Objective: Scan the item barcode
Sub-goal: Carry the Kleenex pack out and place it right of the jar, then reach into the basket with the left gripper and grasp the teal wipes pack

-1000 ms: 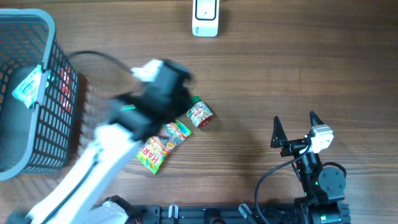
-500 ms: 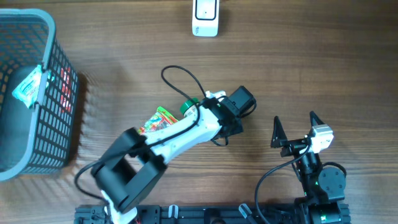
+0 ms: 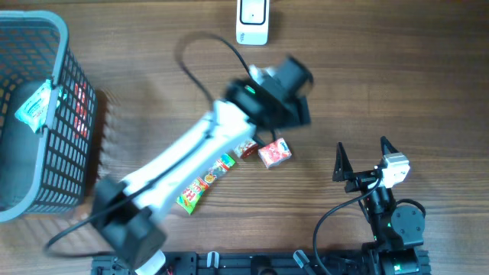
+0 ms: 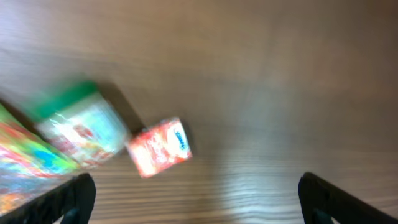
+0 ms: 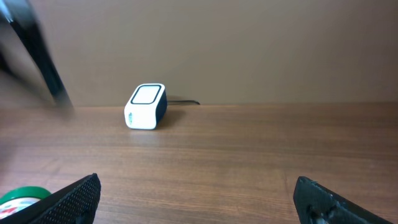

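The item, a small red box (image 3: 274,153), lies on the wooden table right of a green-lidded jar (image 3: 246,148); the left wrist view shows the box (image 4: 160,147) beside the jar (image 4: 81,127), both ahead of the fingers. My left gripper (image 3: 294,107), blurred, hovers above and behind the box; in its own view the left gripper (image 4: 199,202) is open with only bare table between the fingers. The white barcode scanner (image 3: 253,21) stands at the back edge and shows as the scanner (image 5: 145,106) in the right wrist view. My right gripper (image 3: 363,164) rests open at the front right, right gripper (image 5: 199,202) empty.
A grey mesh basket (image 3: 72,114) with a packet inside stands at the far left. A colourful candy packet (image 3: 205,182) lies left of the jar, partly under my left arm (image 3: 191,153). The arm's black cable (image 3: 202,46) loops toward the scanner.
The left gripper swung right across the items, opened and left the red box on the table, then drew back toward the scanner. The right arm has not moved.
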